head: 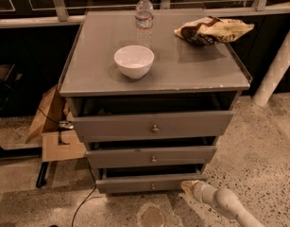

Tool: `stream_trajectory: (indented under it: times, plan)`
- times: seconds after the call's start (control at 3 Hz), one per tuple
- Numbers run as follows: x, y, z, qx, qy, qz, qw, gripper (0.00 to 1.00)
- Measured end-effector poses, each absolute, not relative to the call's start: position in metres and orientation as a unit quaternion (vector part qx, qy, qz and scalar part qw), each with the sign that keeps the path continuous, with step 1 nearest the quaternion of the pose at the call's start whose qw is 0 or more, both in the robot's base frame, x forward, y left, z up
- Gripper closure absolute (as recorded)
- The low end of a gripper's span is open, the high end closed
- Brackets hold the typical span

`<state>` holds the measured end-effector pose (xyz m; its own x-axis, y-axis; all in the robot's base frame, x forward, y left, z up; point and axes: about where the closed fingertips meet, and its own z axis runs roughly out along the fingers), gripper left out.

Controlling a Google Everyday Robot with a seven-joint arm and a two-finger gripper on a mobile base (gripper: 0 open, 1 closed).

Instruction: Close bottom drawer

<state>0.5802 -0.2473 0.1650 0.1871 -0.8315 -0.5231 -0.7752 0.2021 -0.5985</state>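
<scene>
pincer (189,187) lower right of frame, at bottom drawer (130,183) front's right end | I can't tell its opening | drawer slightly out

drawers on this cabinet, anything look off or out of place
All three are pulled out, none shut: the top drawer, the middle drawer and the bottom drawer, with a dark gap above each front. The tool sits low by the bottom drawer's right front corner. Nothing looks spilled or broken.
</scene>
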Motion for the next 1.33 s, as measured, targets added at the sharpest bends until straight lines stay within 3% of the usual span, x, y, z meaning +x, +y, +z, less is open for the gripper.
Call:
stream_trajectory:
  times: [1.33]
  plan:
    - [0.622,-0.244,0.174,-0.625,0.635,-0.055,0.451,1.00]
